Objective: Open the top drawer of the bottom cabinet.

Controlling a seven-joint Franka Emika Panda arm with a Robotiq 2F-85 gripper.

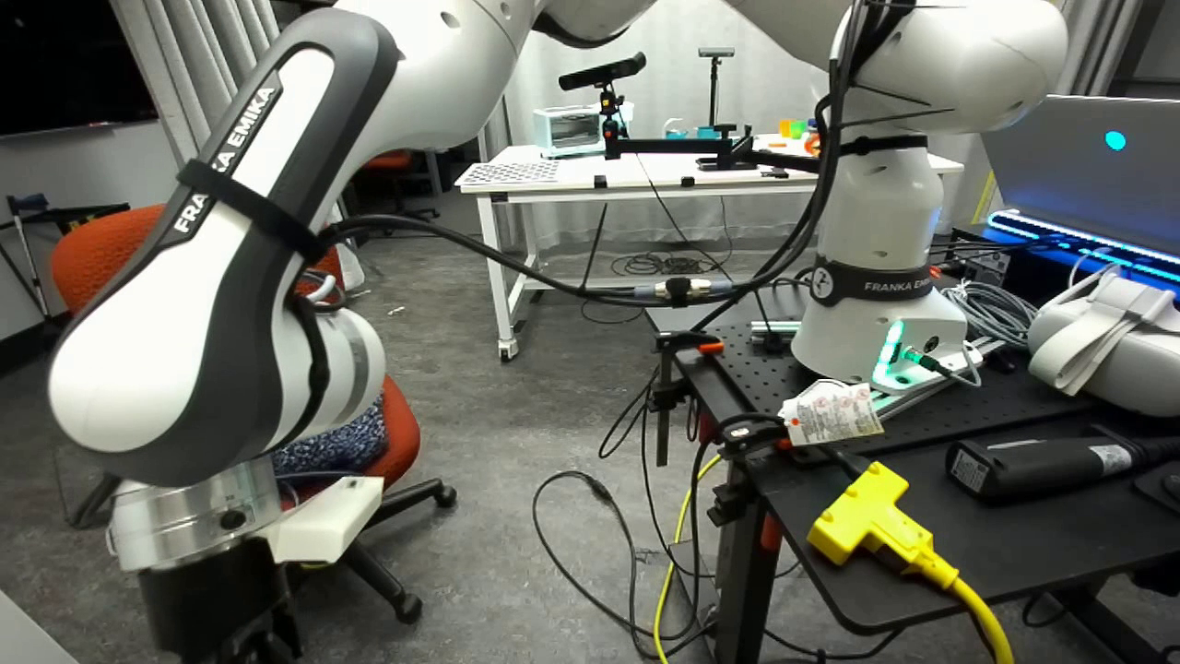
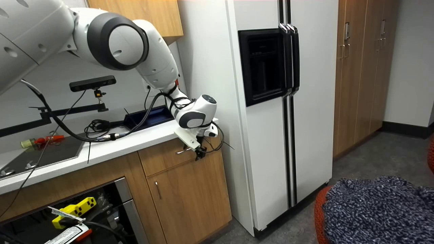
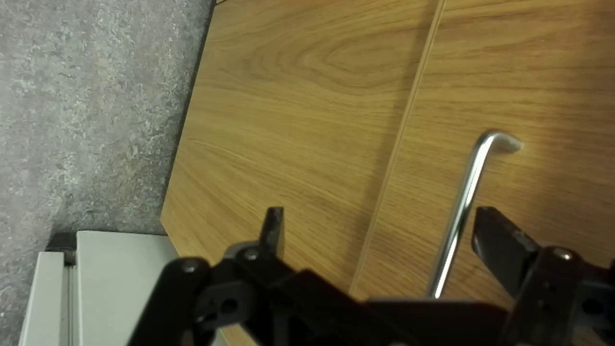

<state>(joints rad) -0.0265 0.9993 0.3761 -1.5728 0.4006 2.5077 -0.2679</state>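
One gripper (image 3: 379, 230), fingers (image 3: 502, 247) spread; top drawer (image 2: 162, 156), closed, left of fridge (image 2: 264, 145), handle (image 3: 460, 211) apparently off-centre between fingertips, so a closing grip may slip.

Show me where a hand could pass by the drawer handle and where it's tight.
Probably easiest: bare front of the top drawer between its left edge and the handle, in an exterior view. The wrist view shows bare wood between handle and the seam beneath. Crowded: the handle's right end, where the open gripper and a looping cable sit.
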